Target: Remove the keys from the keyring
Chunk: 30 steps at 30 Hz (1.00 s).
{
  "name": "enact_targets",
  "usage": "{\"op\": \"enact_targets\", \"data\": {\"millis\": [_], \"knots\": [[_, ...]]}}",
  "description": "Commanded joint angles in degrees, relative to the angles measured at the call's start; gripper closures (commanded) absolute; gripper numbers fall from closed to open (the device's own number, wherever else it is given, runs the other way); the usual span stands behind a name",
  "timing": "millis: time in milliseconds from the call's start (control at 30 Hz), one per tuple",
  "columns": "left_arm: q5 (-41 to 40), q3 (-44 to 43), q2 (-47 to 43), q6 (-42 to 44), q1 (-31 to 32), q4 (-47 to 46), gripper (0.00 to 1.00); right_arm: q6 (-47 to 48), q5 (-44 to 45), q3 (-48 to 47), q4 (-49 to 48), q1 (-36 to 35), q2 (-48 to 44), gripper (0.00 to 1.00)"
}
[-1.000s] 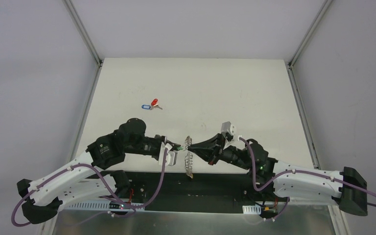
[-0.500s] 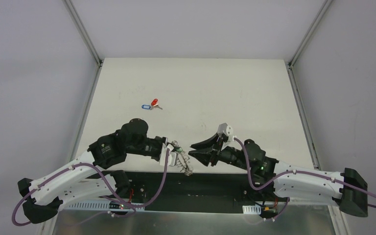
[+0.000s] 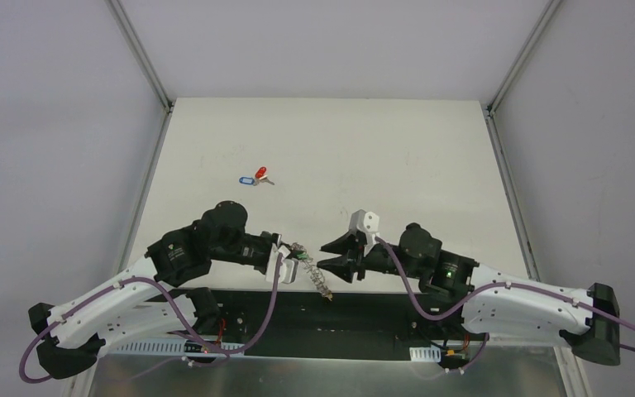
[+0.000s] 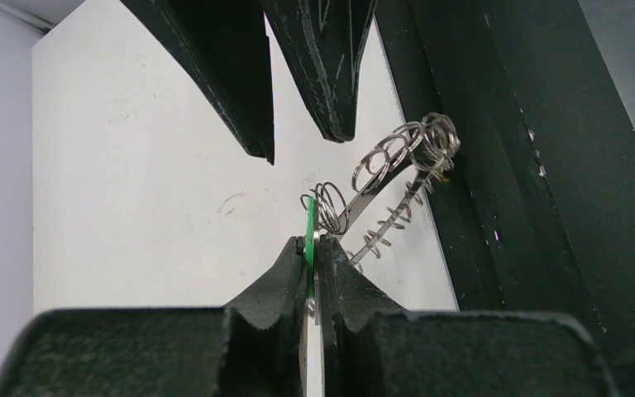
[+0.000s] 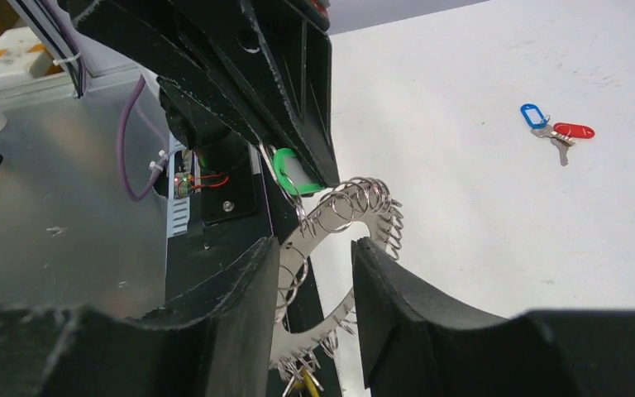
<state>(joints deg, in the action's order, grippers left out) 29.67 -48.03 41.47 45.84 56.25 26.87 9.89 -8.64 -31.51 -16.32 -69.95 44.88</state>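
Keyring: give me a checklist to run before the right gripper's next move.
1. Left gripper shut on the green key: ok.
2. Green key free of the keyring: not ok, hooked on a wire loop.
3. Right gripper open: ok.
4. Keyring between its fingers: not ok, still just beyond the fingertips.
5. Red key and blue key lying clear on the table: ok.

Bright even light; faint soft shadows; right claw (image 5: 316,248) blurred close to lens.
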Motion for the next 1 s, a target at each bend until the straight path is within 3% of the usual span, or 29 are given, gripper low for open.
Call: {"op": "enact_targets", "data": {"millis": [0, 700, 867, 967], "knots": [[2.93, -0.09, -1.02, 0.85, 0.05, -1.72, 1.00, 4.89, -5.07, -6.06, 4.91, 0.17, 3.18, 0.56], [4.42, -0.21, -0.41, 0.93, 0.00, -1.82, 1.00, 6.52, -8.36, -9.81, 1.47, 0.17, 10.81, 0.56], [4.52, -0.20, -0.30, 0.94, 0.03, -1.91, 1.00, 6.64, -9.20, -10.36, 1.45, 0.21, 11.36, 0.73], [4.51, -0.14, -0.36, 0.85, 0.00, -1.91, 1.00, 6.46, -9.54, -10.50, 1.50, 0.16, 11.67, 0.92]]}}
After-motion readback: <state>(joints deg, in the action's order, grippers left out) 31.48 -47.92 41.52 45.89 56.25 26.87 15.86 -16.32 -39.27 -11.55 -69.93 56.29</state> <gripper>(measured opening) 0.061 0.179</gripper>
